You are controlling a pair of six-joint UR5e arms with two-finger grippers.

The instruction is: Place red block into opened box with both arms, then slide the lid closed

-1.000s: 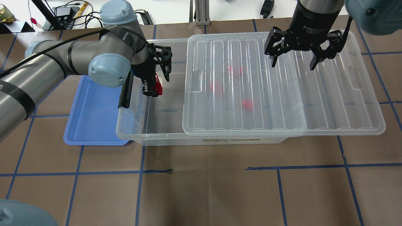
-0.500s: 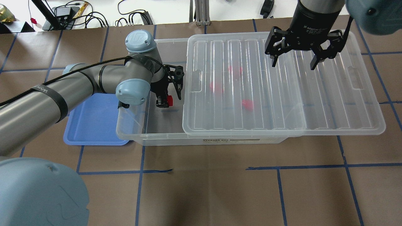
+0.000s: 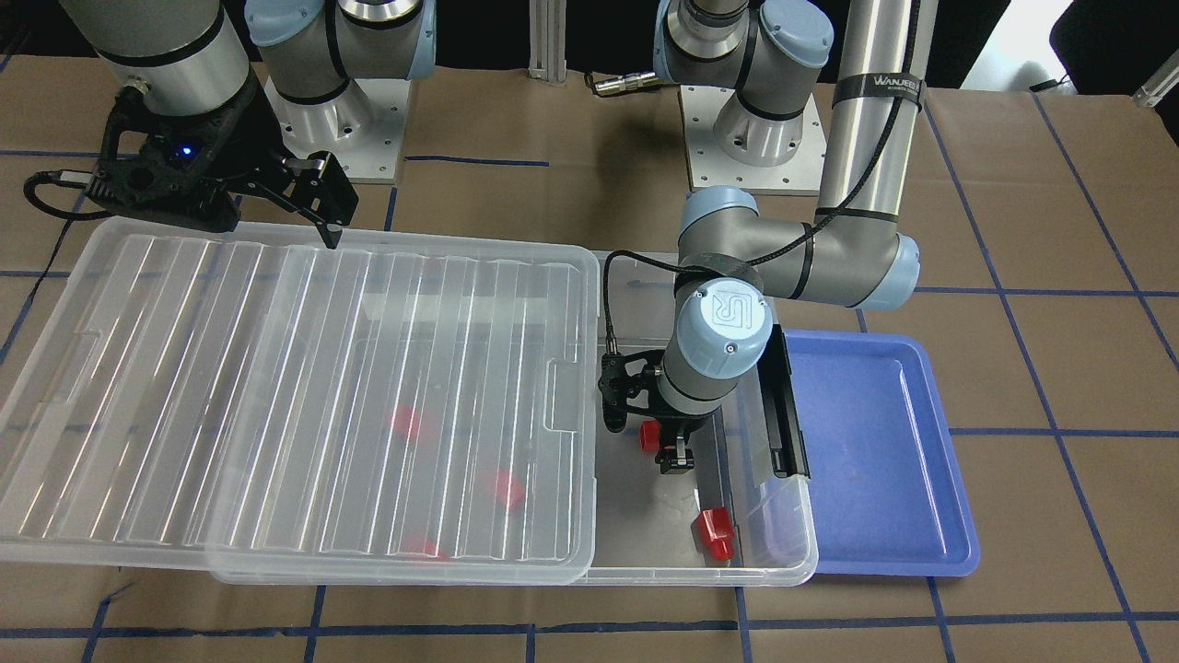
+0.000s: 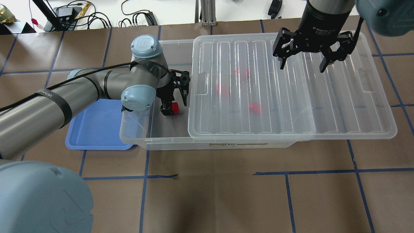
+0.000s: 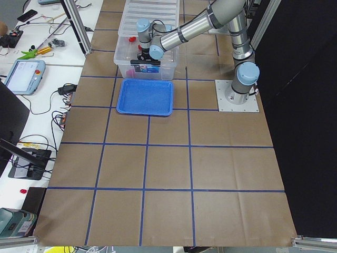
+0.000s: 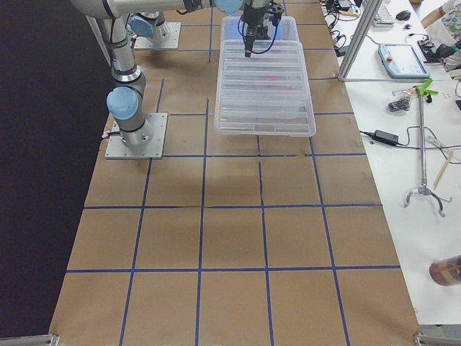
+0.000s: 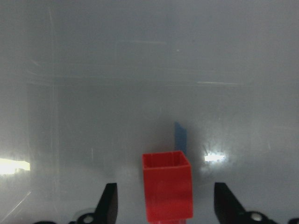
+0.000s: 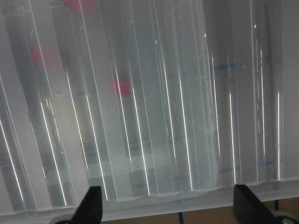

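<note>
The clear box point(image 4: 155, 141) lies with its ridged lid point(image 4: 291, 97) slid toward my right, which leaves the left end uncovered. My left gripper point(image 4: 175, 103) is down in that uncovered end and open. A red block point(image 7: 167, 191) sits between its fingers with a gap on each side; it is also the red block point(image 4: 175, 107) in the overhead view. Three red blocks show blurred under the lid, one a red block point(image 4: 255, 107). Another red block point(image 3: 714, 532) lies by the box's corner on the operators' side. My right gripper point(image 4: 302, 67) hangs open above the lid's far edge.
A blue tray point(image 4: 93, 129) lies against the box's left end, next to the black latch bar point(image 3: 790, 405). Cables and gear point(image 4: 64, 14) sit on the white bench beyond the table. Brown paper with blue tape lines covers the table point(image 4: 207, 194).
My left arm swung right and down, carrying the red block from above the box's left rim into the uncovered end. The right gripper and the lid have not moved.
</note>
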